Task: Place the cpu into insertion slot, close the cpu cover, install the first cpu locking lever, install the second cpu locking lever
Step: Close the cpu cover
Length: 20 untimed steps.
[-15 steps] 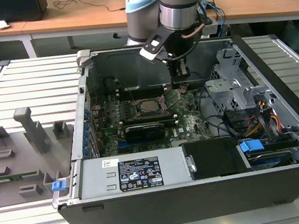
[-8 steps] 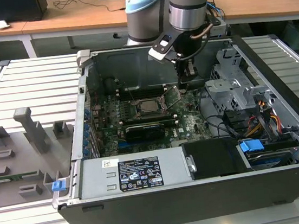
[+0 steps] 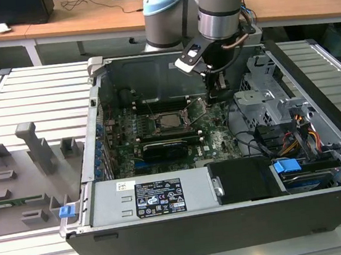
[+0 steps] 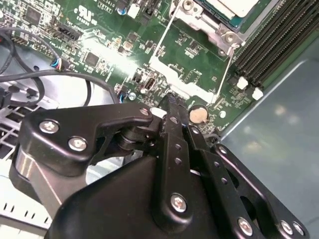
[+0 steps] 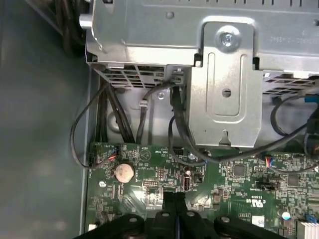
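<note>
Gripper (image 5: 174, 198) is seen clenched with nothing held, tips poised low over the green motherboard (image 5: 239, 174) near a coin battery (image 5: 124, 172) | cpu (image 3: 168, 121) is seen lying in the insertion slot (image 3: 153, 122), apart from the gripper.

Green mobo (image 3: 221, 137), blk hand (image 5: 174, 198)
</note>
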Each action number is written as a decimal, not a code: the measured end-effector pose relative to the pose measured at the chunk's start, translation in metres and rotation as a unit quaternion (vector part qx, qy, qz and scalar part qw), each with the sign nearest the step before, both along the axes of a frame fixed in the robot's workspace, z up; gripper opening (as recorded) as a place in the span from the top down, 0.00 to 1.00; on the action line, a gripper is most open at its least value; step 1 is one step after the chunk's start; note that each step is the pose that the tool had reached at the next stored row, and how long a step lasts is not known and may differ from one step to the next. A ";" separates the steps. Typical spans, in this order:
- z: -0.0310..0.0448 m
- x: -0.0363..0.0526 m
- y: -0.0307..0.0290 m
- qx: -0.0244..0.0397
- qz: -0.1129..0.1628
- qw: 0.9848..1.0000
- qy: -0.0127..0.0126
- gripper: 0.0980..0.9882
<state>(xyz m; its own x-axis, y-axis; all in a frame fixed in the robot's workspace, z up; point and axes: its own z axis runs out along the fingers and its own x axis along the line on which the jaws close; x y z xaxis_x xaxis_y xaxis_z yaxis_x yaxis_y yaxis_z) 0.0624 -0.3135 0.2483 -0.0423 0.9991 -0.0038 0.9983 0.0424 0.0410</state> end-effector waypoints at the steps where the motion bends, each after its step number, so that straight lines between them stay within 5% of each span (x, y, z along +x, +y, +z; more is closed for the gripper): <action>1: -0.0012 -0.0003 0.0000 0.000 0.000 1.000 0.000 0.99; 20: -0.0019 -0.0466 0.0000 0.000 0.000 1.000 0.000 0.99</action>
